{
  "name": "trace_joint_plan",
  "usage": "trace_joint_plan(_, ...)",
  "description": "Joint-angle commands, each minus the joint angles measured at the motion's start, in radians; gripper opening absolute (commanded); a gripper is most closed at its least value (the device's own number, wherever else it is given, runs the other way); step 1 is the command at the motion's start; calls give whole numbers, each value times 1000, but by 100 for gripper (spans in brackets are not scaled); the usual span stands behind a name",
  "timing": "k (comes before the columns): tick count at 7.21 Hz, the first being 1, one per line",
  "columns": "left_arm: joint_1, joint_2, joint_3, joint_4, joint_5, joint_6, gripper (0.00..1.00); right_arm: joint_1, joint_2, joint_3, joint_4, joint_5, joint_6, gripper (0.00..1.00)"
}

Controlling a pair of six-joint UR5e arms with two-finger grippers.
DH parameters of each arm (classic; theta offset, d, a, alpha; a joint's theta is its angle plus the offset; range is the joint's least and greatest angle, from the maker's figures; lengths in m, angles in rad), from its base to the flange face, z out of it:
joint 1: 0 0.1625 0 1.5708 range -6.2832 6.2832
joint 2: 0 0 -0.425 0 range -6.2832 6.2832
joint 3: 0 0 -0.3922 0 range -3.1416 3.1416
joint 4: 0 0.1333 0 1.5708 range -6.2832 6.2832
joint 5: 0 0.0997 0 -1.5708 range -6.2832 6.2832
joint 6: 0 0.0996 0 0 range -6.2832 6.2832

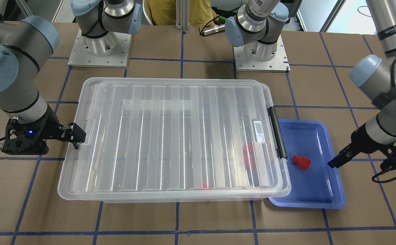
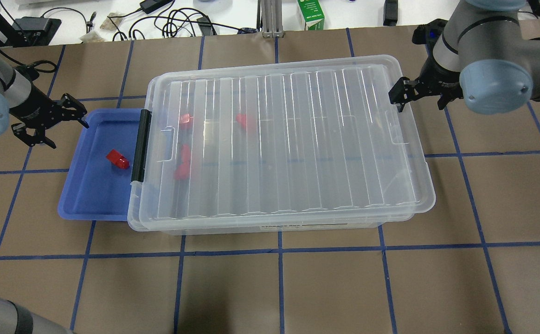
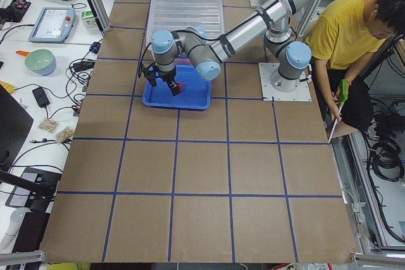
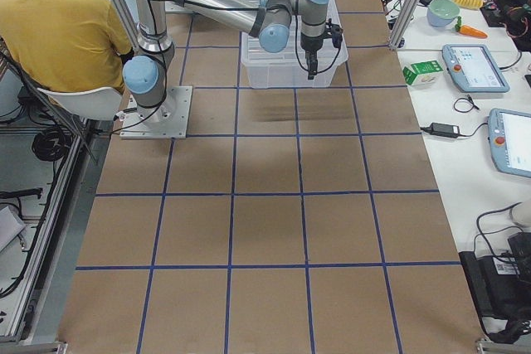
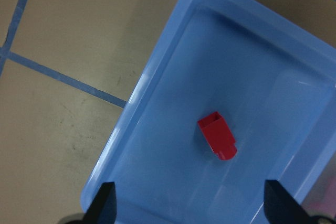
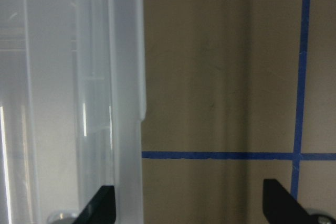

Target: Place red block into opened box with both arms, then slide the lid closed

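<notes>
- Red block (image 5: 217, 136): glossy, squarish, 1 rounded end, lying in smooth blue tray (image 5: 157, 66).
- Ribbed clear lid (image 2: 298, 139) covers translucent box (image 2: 205, 229).
- Left claw (image 5: 189, 205) and right claw (image 6: 189, 203): both spread apart, empty.

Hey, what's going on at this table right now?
A clear box sits with its lid covering almost all of it. The left gripper hovers open over a red block in the blue tray. The right gripper, also open, sits at the lid's opposite short end. More red blocks show inside the box.
</notes>
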Motion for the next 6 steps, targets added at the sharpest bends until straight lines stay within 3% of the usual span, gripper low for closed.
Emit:
trace_joint_plan(1, -69, -57, -49, 85, -2, -138, 97, -27, 0, 0, 1, 0, -23, 100)
trace_joint_plan(6, -85, -94, -83, 82, 8, -196, 94, -98, 0, -3, 1, -2, -64, 100)
